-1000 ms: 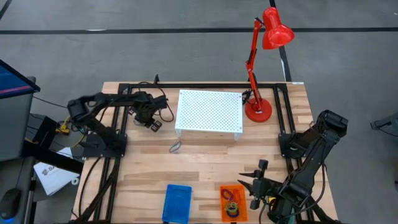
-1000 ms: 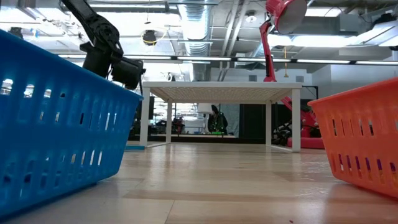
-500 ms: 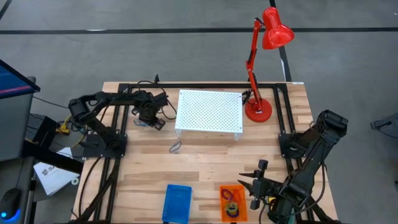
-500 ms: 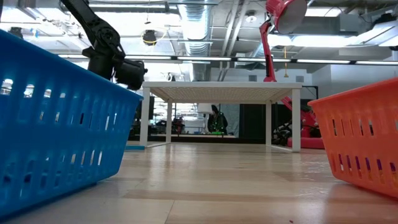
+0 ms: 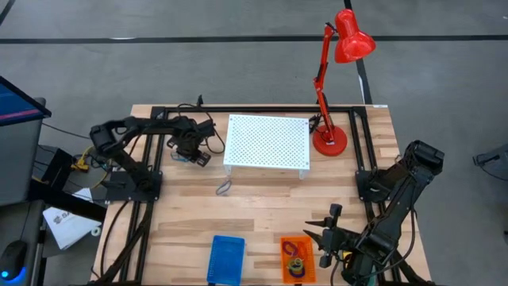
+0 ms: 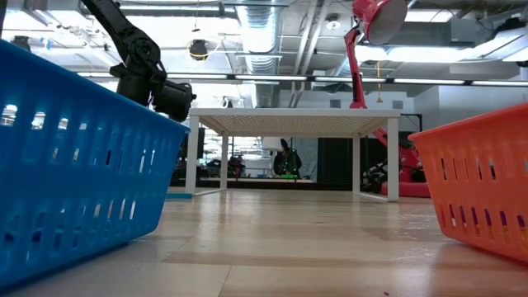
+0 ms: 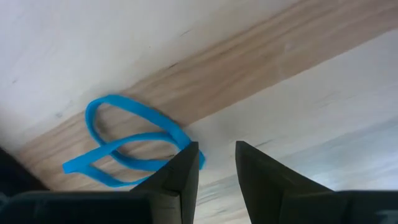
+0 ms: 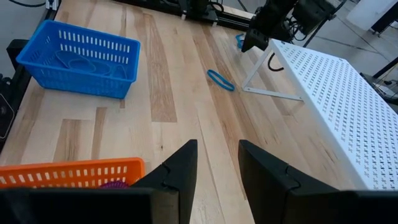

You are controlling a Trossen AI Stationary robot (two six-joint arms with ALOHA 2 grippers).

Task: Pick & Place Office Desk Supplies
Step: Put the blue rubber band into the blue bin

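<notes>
Since the earlier frame, the left gripper [image 5: 200, 158] has shifted slightly toward the white perforated stand [image 5: 267, 142] and away from the table's near edge; everything else holds position.

Nearest the front edge, at 6 o'clock on the table [image 5: 262, 208], sit the blue basket [image 5: 226, 259] and, just beside it toward 5 o'clock, the orange basket [image 5: 297, 258]. The orange basket holds several coloured loops [image 5: 295, 259]; the right wrist view shows pale blue loops [image 8: 78, 63] lying in the blue basket.

The right gripper [image 5: 332, 237] waits at 5 o'clock, just beside the orange basket. Its jaws stand apart with nothing between them.

Near the table centre, a loop [image 5: 224, 188] lies flat on the wood, in front of the stand's near left leg.

At 10 o'clock, the left gripper hovers just beside the stand's left edge. Its fingers [image 7: 180, 174] stand a narrow gap apart, gripping nothing, directly above a twisted blue loop [image 7: 127, 142] lying on the wood; whether the fingertip touches the loop cannot be told.

At 1 o'clock, the red desk lamp [image 5: 332, 79] stands beside the stand's right edge.
</notes>
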